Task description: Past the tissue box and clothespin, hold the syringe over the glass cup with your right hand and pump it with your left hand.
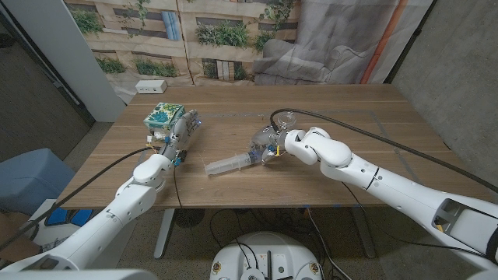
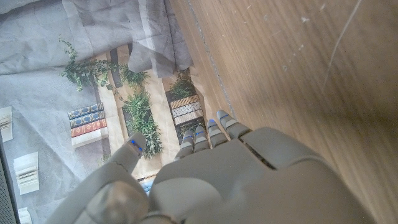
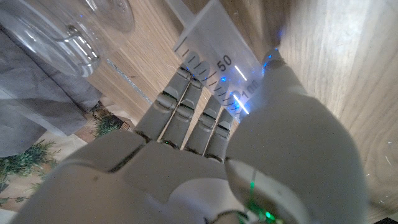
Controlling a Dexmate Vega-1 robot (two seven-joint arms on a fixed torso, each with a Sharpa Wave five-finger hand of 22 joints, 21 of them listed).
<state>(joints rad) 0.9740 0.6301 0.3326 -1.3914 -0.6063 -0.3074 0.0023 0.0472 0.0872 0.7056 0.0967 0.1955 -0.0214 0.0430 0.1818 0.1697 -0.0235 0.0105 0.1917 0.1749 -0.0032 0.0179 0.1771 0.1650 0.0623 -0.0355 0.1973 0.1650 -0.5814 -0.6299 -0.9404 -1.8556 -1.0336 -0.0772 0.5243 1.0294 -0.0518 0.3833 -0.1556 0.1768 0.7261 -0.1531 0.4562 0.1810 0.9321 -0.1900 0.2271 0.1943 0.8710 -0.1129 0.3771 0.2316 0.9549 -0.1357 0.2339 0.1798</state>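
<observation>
Right wrist view shows the right hand's grey fingers [image 3: 199, 118] wrapped around the barrel of a clear plastic syringe [image 3: 214, 53] printed with black graduation marks, thumb pressed to its opposite side. From the head view, the right hand [image 1: 274, 148] holds that syringe [image 1: 229, 163] low over the wooden desk [image 1: 342, 109], its long end slanting towards the robot's left and seeming to touch the wood. A clear glass cup [image 1: 285, 120] stands just behind the hand, and appears again in the right wrist view [image 3: 59, 31] beyond the fingertips. Across the desk, the left hand [image 1: 177, 140] has its fingers [image 2: 208, 134] straight, close together and holding nothing, next to a green-patterned tissue box [image 1: 163, 117]. Something small and blue beside that hand is too small to identify. A white power strip [image 1: 152, 87] lies near the far left corner.
</observation>
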